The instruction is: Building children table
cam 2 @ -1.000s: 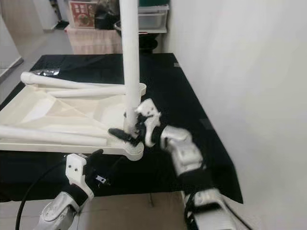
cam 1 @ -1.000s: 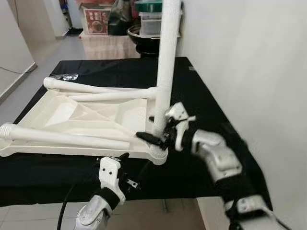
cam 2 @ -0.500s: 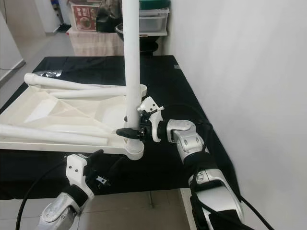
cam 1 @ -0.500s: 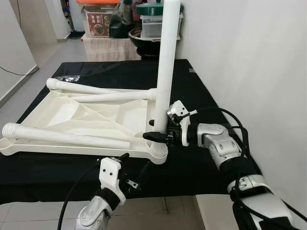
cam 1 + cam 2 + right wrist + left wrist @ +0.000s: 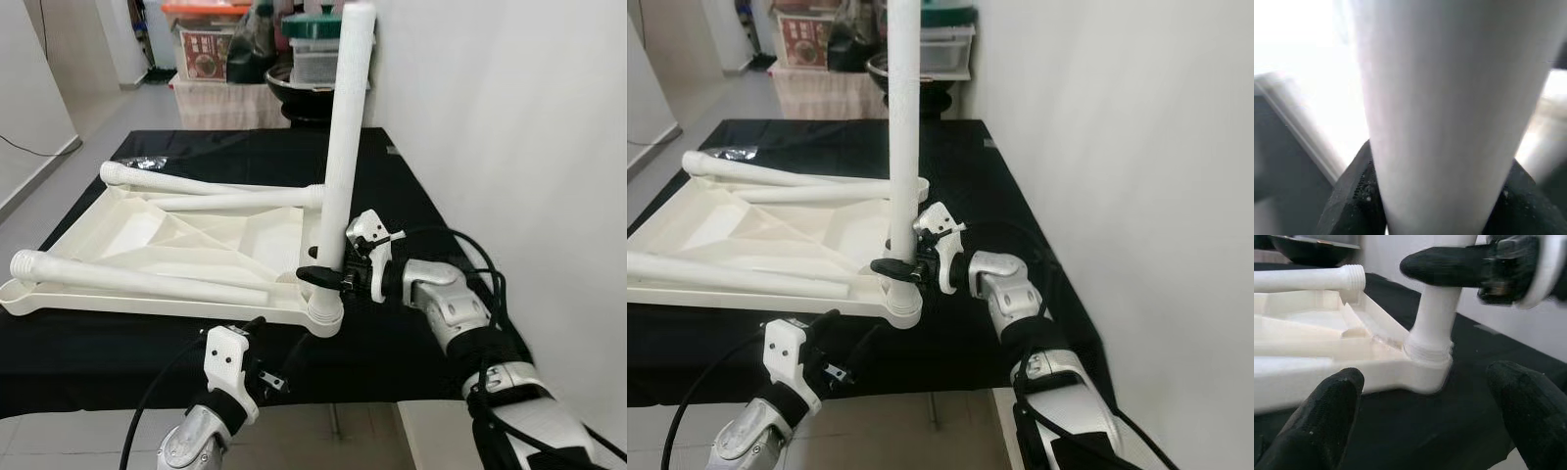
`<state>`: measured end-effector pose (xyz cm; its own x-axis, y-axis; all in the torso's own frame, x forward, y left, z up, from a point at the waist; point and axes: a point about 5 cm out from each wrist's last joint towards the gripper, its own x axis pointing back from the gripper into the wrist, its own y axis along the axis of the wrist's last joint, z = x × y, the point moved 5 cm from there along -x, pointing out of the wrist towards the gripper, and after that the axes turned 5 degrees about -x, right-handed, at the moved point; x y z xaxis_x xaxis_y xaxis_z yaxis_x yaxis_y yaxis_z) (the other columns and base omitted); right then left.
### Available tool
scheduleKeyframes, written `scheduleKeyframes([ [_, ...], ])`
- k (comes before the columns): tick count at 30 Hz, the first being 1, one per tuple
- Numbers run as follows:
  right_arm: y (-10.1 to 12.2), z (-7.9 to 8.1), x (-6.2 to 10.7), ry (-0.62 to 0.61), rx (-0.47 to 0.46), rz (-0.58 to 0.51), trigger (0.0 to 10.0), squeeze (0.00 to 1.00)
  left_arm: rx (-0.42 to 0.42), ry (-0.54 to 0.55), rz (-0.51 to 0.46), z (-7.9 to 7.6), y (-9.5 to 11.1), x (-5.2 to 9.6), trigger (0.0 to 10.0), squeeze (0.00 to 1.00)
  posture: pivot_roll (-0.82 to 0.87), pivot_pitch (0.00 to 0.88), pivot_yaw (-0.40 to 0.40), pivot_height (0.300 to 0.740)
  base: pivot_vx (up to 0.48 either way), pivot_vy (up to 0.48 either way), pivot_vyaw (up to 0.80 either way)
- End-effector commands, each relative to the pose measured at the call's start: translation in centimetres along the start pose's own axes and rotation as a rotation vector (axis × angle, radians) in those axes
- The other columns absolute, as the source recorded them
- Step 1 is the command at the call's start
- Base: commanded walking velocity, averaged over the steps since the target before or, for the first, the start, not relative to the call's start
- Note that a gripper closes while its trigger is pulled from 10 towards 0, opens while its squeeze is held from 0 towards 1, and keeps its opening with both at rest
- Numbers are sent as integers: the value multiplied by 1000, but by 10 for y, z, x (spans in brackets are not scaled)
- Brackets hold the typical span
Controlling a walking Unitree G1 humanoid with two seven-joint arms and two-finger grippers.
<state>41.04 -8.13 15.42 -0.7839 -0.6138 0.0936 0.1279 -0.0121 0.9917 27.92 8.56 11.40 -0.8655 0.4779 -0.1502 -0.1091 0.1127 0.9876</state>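
A white plastic tabletop point(image 5: 196, 245) lies upside down on a black cloth point(image 5: 411, 196) that covers a table beside a white wall point(image 5: 509, 127). At the tabletop's near right corner an upright leg point(image 5: 338, 147) stands in its socket point(image 5: 323, 311). The right gripper point(image 5: 328, 277) reaches in from the right and clasps this leg low down, just above the socket, one black finger crossing in front of the leg; in the right wrist view the leg point(image 5: 1449, 112) sits tight between the fingers point(image 5: 1354, 196). Three more legs lie on the tabletop: a near loose leg point(image 5: 137, 279) along its near edge and two far loose legs point(image 5: 211, 184) across its far side. The left gripper point(image 5: 257, 352) hangs above the table's near edge, its fingers point(image 5: 1312, 426) spread wide and holding nothing, pointing towards the socket corner. At the far end stand storage boxes point(image 5: 313, 49)
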Motion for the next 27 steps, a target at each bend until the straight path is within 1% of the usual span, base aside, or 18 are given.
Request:
scheduleKeyframes([
  [1, -38, -45, 24, -448, -81, 99, 0, 0, 0, 1, 12, -1, -4, 4, 10000, 0, 28, 49, -66, 740, 0, 0, 0],
  [2, -38, -45, 24, -448, -81, 99, 0, 0, 0, 1, 12, -1, -4, 4, 10000, 0, 28, 49, -66, 740, 0, 0, 0],
  [3, -54, -24, 28, -472, -104, 118, 0, 0, 0, -1, 14, 0, -3, 4, 10000, 0, 21, 62, -48, 740, 0, 0, 0],
  [4, -54, -24, 28, -472, -104, 118, 0, 0, 0, -1, 14, 0, -3, 4, 10000, 0, 21, 62, -48, 740, 0, 0, 0],
  [5, -49, 5, 15, -385, -94, 91, 0, 0, 2, -10, 18, 0, -4, 3, 10000, 0, 21, 50, -41, 740, 0, 0, 0],
  [10, -41, 15, -1, -312, -94, 80, 0, 0, 2, -15, 20, 0, -4, 1, 10000, 0, 29, 48, -46, 740, 0, 0, 0],
  [11, -38, 20, -7, -282, -80, 78, 10000, 0, 0, -9, 17, 0, -4, 1, 10000, 0, 27, 48, -49, 740, 0, 0, 0],
  [13, -38, 20, -7, -282, -80, 78, 10000, 0, 0, -9, 17, 0, -4, 1, 10000, 0, 27, 48, -49, 740, 0, 0, 0],
  [14, -27, 34, -17, -180, -81, 52, 10000, 1000, 0, 3, 11, 1, -3, 0, 10000, 0, 31, 50, -53, 740, 0, 0, 0],
  [16, -23, 41, -19, -165, -84, 42, 10000, 1000, 0, 5, 10, 2, -3, 0, 10000, 0, 31, 50, -53, 740, 0, 0, 0],
  [17, -14, 53, -23, -82, -75, 31, 10000, 1000, 0, 5, 10, 2, -3, -1, 10000, 0, 32, 50, -53, 740, 0, 0, 0],
  [18, -11, 57, -23, -68, -73, 30, 10000, 1000, 0, 5, 9, 2, -3, -1, 10000, 0, 32, 50, -53, 740, 0, 0, 0],
  [20, 2, 68, -24, 50, -71, 3, 10000, 1000, 1, 3, 9, 2, -3, -1, 10000, 0, 33, 51, -52, 740, 0, 0, 0],
  [21, 9, 74, -23, 127, -45, -13, 10000, 0, 1, 2, 9, 2, -3, -1, 10000, 0, 31, 50, -50, 740, 0, 0, 0],
  [22, 9, 74, -23, 127, -45, -13, 10000, 0, 1, 2, 9, 2, -3, -1, 10000, 0, 31, 50, -50, 740, 0, 0, 0],
  [25, 16, 88, -17, 323, 37, -5, 10000, 0, 2, 1, 9, 2, -3, -2, 10000, 0, 30, 49, -50, 740, 0, 0, 0],
  [26, 16, 88, -17, 323, 37, -5, 10000, 0, 2, 1, 9, 2, -3, -2, 10000, 0, 30, 49, -50, 740, 0, 0, 0],
  [27, 16, 89, -14, 387, 71, 10, 10000, 0, 2, 1, 9, 2, -2, -2, 10000, 0, 31, 49, -49, 740, 0, 0, 0],
])
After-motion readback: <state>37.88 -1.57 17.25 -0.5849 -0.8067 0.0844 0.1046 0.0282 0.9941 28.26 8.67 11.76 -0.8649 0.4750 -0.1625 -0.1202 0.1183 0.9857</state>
